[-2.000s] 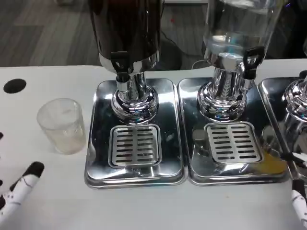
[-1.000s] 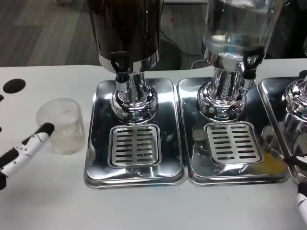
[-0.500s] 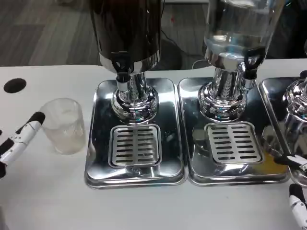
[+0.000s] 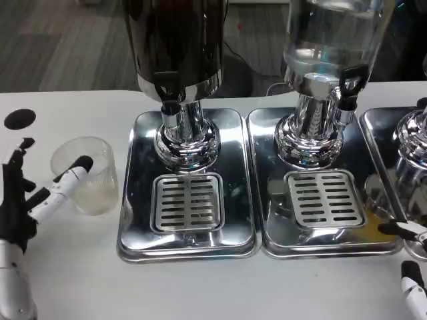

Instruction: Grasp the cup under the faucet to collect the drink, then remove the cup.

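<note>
A clear, empty plastic cup [image 4: 87, 175] stands on the white table, left of the dark dispenser's drip tray [image 4: 187, 200]. It is not under the black faucet [image 4: 170, 100]. My left hand [image 4: 27, 203] is at the left edge with its fingers spread. One white, black-tipped finger [image 4: 70, 180] reaches across the cup's front left side, and nothing is gripped. At the bottom right corner, two fingertips of my right hand [image 4: 410, 263] stand apart and hold nothing.
A second dispenser with a clear tank and its own faucet [image 4: 347, 83] stands on the right tray [image 4: 323, 200]. A third chrome base [image 4: 413, 143] sits at the right edge. A black hole [image 4: 19, 120] marks the table at the far left.
My left hand has risen into view from the lower left and come in toward the cup, so one finger now lies across its front. The cup has not moved. My right hand has barely shifted.
</note>
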Robot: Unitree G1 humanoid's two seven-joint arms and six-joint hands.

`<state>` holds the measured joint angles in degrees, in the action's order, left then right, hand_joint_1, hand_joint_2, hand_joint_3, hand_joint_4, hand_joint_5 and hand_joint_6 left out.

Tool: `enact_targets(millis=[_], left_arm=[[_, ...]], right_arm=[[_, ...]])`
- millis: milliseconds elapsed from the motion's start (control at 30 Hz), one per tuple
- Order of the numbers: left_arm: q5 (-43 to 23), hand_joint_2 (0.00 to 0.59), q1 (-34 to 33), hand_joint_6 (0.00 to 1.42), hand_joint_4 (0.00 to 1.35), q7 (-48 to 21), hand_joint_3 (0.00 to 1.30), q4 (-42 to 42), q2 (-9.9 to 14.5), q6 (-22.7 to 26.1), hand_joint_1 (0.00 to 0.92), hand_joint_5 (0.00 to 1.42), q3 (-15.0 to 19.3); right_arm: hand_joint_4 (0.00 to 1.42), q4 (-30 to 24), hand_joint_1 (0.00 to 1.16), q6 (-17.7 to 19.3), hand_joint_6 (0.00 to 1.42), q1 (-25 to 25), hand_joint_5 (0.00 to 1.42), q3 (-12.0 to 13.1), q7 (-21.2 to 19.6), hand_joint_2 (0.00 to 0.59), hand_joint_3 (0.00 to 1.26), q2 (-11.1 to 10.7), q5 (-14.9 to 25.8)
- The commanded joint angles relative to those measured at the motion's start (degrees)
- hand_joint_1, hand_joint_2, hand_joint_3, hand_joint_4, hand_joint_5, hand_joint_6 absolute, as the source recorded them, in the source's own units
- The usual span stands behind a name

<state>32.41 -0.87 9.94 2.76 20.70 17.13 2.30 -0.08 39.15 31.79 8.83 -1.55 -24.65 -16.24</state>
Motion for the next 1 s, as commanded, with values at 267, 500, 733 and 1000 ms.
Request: enact_targets(millis=[267,500,733,1000], left_arm=[[3.32,0.051,-3.09,0.82,0.17,-0.72,0.19,1.00,2.16,2.61,0.240,0.47,-3.93],[4.00,0.056,-4.65,0.82,0.18,-1.34,0.19,1.30,2.71,4.53,0.254,0.48,-5.72],[4.96,0.060,-6.25,0.84,0.22,-2.34,0.21,2.64,2.66,5.79,0.282,0.50,-7.26],[5.14,0.060,-6.91,0.84,0.24,-2.74,0.24,3.63,2.95,6.15,0.301,0.51,-8.46]], right_arm=[[0.19,0.92,0.53,1.63,0.08,0.19,0.19,0.62,0.81,0.567,0.30,0.23,1.23],[0.19,1.39,0.52,3.10,0.10,0.53,0.20,0.91,0.84,0.570,0.31,0.28,1.88],[0.19,1.92,0.52,4.43,0.12,0.75,0.22,1.31,1.30,0.570,0.31,0.09,2.84],[0.20,2.74,0.52,5.23,0.12,0.58,0.22,1.53,1.89,0.570,0.31,0.23,3.05]])
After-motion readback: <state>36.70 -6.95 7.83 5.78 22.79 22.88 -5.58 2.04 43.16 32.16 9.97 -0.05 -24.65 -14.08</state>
